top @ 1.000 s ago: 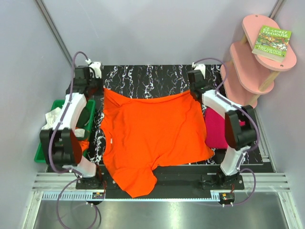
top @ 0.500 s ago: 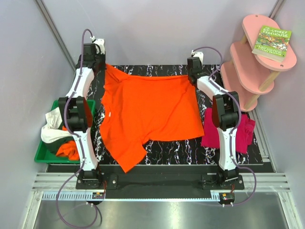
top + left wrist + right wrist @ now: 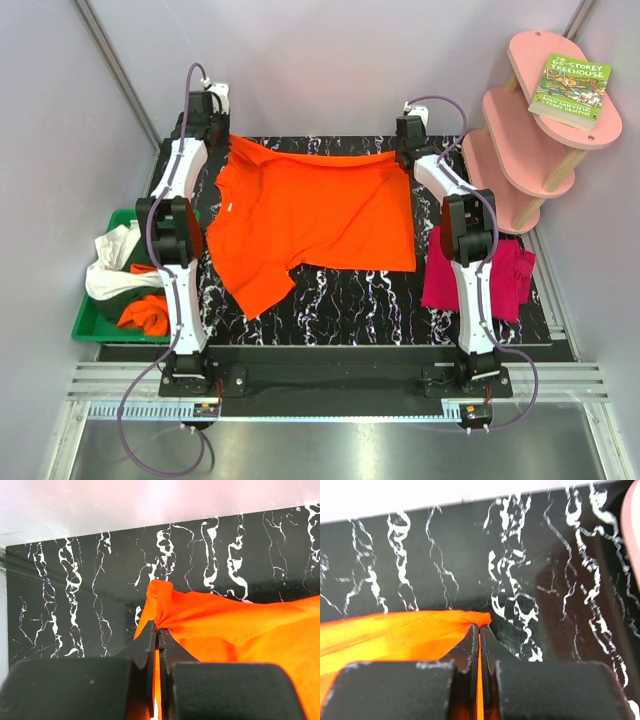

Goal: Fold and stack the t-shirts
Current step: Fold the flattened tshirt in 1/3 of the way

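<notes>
Orange shirt [image 3: 320, 225] lies spread on the table [image 3: 380, 300], unfolded, its far corners pinched in your left claw [image 3: 158, 630] & right claw [image 3: 480, 626], both clamped tight. Pink shirt [image 3: 505, 275] sits at the right edge and others fill the bin [image 3: 85, 322], so nothing's stacked and most of the job looks left. Readable text is "Storey Treehouse" on the book [image 3: 572, 88].

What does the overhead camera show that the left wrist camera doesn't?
Only the overhead view: the whole orange t-shirt spread out, the magenta-pink t-shirt at the table's right edge, the green bin, the pink shelf and the book on it. Only the left wrist view: up close, the left claw shut tight on a bunched corner of the orange cloth. Both: that orange shirt and the black marbled table.
</notes>
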Motion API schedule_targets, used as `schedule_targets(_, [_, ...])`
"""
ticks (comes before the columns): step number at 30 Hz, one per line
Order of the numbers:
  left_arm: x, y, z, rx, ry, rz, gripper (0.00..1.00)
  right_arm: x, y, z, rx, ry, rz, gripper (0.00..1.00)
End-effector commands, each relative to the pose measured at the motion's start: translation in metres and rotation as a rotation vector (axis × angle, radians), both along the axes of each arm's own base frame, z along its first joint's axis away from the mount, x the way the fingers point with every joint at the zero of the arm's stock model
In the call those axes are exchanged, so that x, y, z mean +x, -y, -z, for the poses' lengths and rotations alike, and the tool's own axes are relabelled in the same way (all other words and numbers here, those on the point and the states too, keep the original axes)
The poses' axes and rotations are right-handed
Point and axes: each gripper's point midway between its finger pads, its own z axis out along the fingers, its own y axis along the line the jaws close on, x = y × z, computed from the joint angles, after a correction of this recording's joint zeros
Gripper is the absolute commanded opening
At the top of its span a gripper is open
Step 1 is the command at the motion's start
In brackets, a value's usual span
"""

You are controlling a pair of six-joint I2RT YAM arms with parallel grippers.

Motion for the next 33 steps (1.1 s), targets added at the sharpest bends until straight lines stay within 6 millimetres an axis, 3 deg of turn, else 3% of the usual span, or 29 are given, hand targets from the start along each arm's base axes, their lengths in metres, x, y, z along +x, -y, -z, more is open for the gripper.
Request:
schedule_targets(1, [0.000, -0.005, -0.035, 0.014, 0.098, -0.033, 0.00, 0.005, -0.004, -0.013, 0.041, 0.028, -0.004, 0.00])
schedule_targets(3, [-0.003, -0.006, -0.047, 0.016, 0.122, -0.040, 0.00, 0.003, -0.003, -0.014, 0.042, 0.027, -0.003, 0.00])
schedule_targets(5, [-0.008, -0.006, -0.043, 0.015, 0.110, -0.040, 0.00, -0.001, -0.002, -0.015, 0.042, 0.024, 0.001, 0.00])
schedule_targets(6, [-0.012, -0.011, -0.052, 0.024, 0.127, -0.064, 0.00, -0.002, -0.001, -0.017, 0.043, 0.025, 0.003, 0.00])
schedule_targets(7, [-0.017, -0.011, -0.043, 0.025, 0.107, -0.064, 0.00, -0.003, 0.000, -0.018, 0.045, 0.027, 0.009, 0.00])
schedule_targets(23, [-0.083, -0.014, -0.062, 0.002, 0.096, -0.073, 0.00, -0.052, 0.008, -0.039, 0.066, 0.018, 0.040, 0.00])
schedule_targets(29, [-0.106, -0.013, -0.043, 0.005, 0.046, -0.070, 0.00, -0.067, 0.012, -0.027, 0.067, -0.010, 0.047, 0.00])
schedule_targets(33, [-0.120, -0.011, -0.014, 0.003, -0.011, -0.069, 0.00, -0.078, 0.013, -0.011, 0.069, -0.041, 0.051, 0.00])
